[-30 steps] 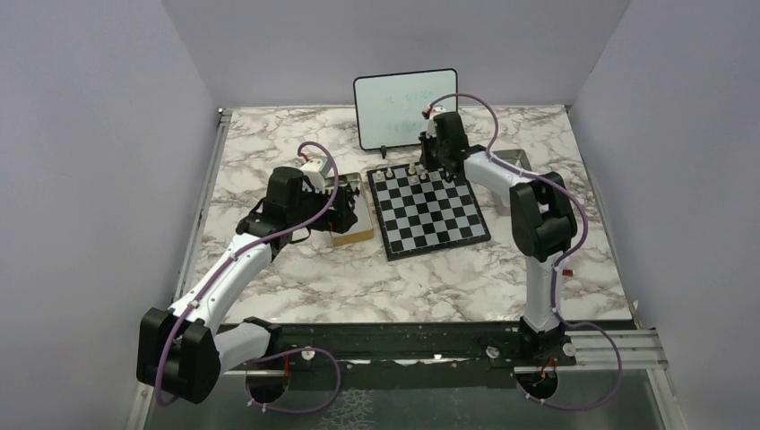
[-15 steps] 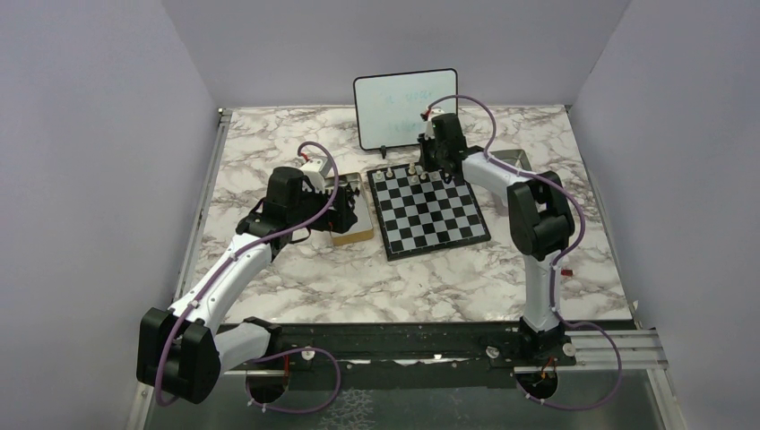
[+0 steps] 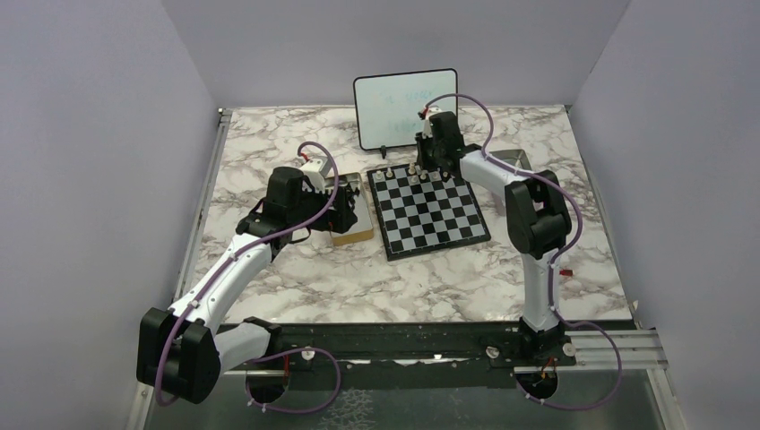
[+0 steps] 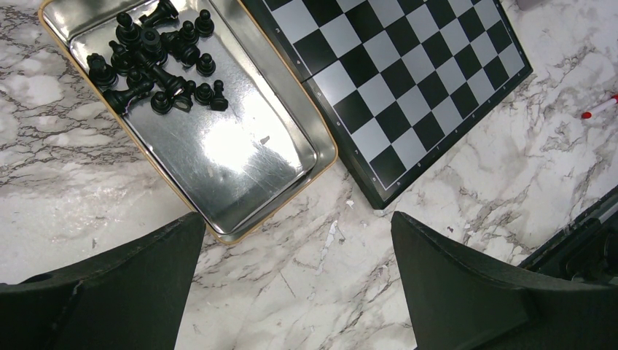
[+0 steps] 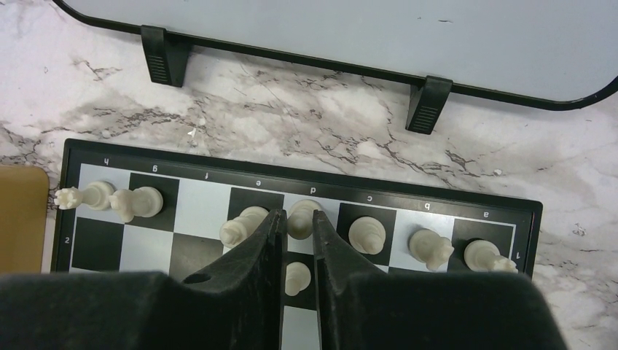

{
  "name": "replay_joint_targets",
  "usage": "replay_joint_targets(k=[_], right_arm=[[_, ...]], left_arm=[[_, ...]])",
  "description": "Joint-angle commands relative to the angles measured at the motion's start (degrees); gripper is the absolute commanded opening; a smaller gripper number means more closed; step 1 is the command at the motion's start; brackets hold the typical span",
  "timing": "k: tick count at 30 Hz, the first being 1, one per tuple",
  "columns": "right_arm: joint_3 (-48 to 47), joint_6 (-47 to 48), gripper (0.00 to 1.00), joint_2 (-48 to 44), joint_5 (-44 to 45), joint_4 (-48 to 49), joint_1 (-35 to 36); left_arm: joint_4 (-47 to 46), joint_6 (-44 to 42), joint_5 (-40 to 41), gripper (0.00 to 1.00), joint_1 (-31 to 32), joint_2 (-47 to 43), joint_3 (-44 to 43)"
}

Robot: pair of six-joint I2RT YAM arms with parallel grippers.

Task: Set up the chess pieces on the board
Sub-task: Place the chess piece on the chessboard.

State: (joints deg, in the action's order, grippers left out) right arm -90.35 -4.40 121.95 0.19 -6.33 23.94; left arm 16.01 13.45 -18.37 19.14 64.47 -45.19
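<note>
The board (image 3: 432,213) lies mid-table; it also shows in the left wrist view (image 4: 408,80) and the right wrist view (image 5: 200,200). Several white chess pieces stand along its far row (image 5: 366,235), with a few pawns in the second row. My right gripper (image 5: 296,216) is down over that far row, its jaws closed against both sides of a white piece (image 5: 302,213) on the d square; it also shows from above (image 3: 430,164). My left gripper (image 4: 297,222) is open and empty above bare table by the tray's corner. The black pieces (image 4: 157,65) lie heaped in the tray.
A metal tray (image 4: 240,153) with a gold rim sits against the board's left side (image 3: 354,235). A whiteboard (image 3: 403,107) on a stand is just behind the board (image 5: 364,29). A red pen (image 4: 601,108) lies on the marble.
My right gripper has shifted slightly left along the board's far row. The left arm has not moved.
</note>
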Motion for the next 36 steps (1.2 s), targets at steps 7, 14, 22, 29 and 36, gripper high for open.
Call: replay_joint_targets(k=[7, 14, 22, 29, 36], right_arm=[[-1.43, 0.56, 0.23, 0.77, 1.74, -4.31, 0.84], [-3.05, 0.80, 0.23, 1.30, 3.18, -6.29, 0.93], [-4.16, 0.46, 0.26, 2.39, 2.90, -7.97, 0.93], [-6.71, -1.31, 0.37, 2.29, 0.27, -8.99, 0.93], [-13.10, -2.28, 0.40, 0.66, 1.76, -13.83, 0.93]], left_arm=[[-0.19, -0.18, 0.92, 0.99, 0.02, -0.90, 0.07], [-0.19, -0.08, 0.88, 0.99, 0.02, -0.93, 0.03], [-0.10, -0.18, 1.80, 0.99, 0.02, -1.57, 0.25], [-0.10, -0.03, 1.39, 0.99, 0.02, -1.05, -0.06], [-0.19, 0.17, 1.63, 0.99, 0.02, -1.23, 0.36]])
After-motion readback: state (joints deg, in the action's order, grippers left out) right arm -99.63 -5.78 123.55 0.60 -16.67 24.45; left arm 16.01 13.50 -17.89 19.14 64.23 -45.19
